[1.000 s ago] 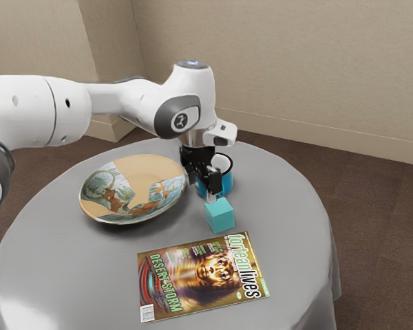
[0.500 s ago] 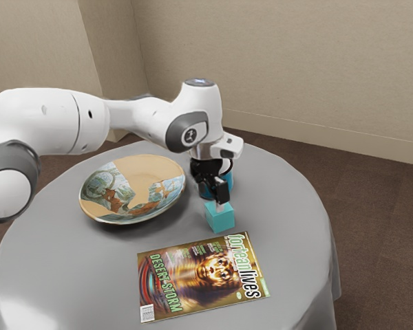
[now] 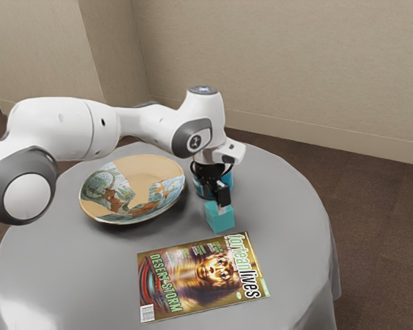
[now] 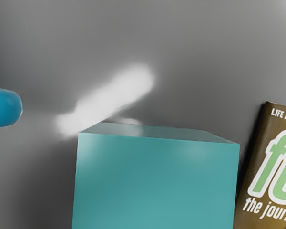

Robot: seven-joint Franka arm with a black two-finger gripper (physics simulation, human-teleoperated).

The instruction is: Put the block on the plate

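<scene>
The teal block (image 3: pixel 220 219) rests on the round, gray-covered tabletop (image 3: pixel 296 227), just beside the printed magazine (image 3: pixel 199 275) and apart from the plate (image 3: pixel 134 185). A white seven-joint arm (image 3: pixel 69 127) enters from the exterior view's left and reaches over the tabletop, its wrist above the block. The fingers (image 3: pixel 223 191) are at the top of the block; whether they are spread or clenched cannot be told. The plate, broad and shallow with a patterned interior in tan, blue and rust, lies toward the exterior view's left. The blue mug (image 3: pixel 228 181), partly hidden by the arm's black end, stands near the block. The magazine lies flat, its cover bearing a face and the words "DESERT STORM". In the wrist view, the block appears large beneath the hand, between part of the blue mug and the magazine's corner, beside a pale, blurred streak.
</scene>
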